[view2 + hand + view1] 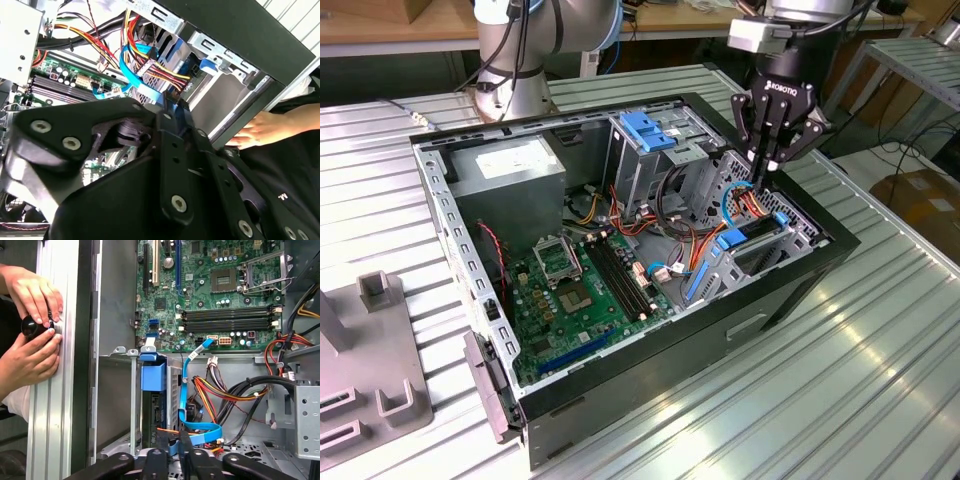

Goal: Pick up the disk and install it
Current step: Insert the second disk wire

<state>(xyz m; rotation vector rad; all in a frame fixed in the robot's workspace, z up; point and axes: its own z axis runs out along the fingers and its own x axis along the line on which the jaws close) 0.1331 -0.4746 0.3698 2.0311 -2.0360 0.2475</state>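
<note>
Black metal gripper (766, 178) pointing straight down, fingertips drawn close together with a small gap and nothing visibly pinched between them. Hangs just above the drive bay at the front corner of the case (800, 290), on the exterior view's right. Bundles of red, yellow and orange wire (220, 392) and a flat light-blue ribbon cable (200, 432) looping right under the tips in the first wrist view.

And there's the disk (152, 376): stood on edge in the perforated grey steel bay, smooth light-blue plastic rail on top, dark connector edge below (how fully seated, can't tell). Beside the gripper, not in its grasp.

Moving outward across the open black sheet-metal box: green motherboard (580, 290) flat on its floor, with long black memory slots and a square silver socket. Upright bare-metal cage (650, 135) with a glossy blue top near the back wall. Boxy grey power supply (510, 170) with a white label tucked into the far corner.

Ribbed aluminium tabletop (820, 400) carrying the lot. Two hands (30, 290) at its edge in the first wrist view, cupped round a small black round knob (32, 326). Matte grey blocky fixture (370, 380) on the tabletop's near corner, the exterior view's left.
</note>
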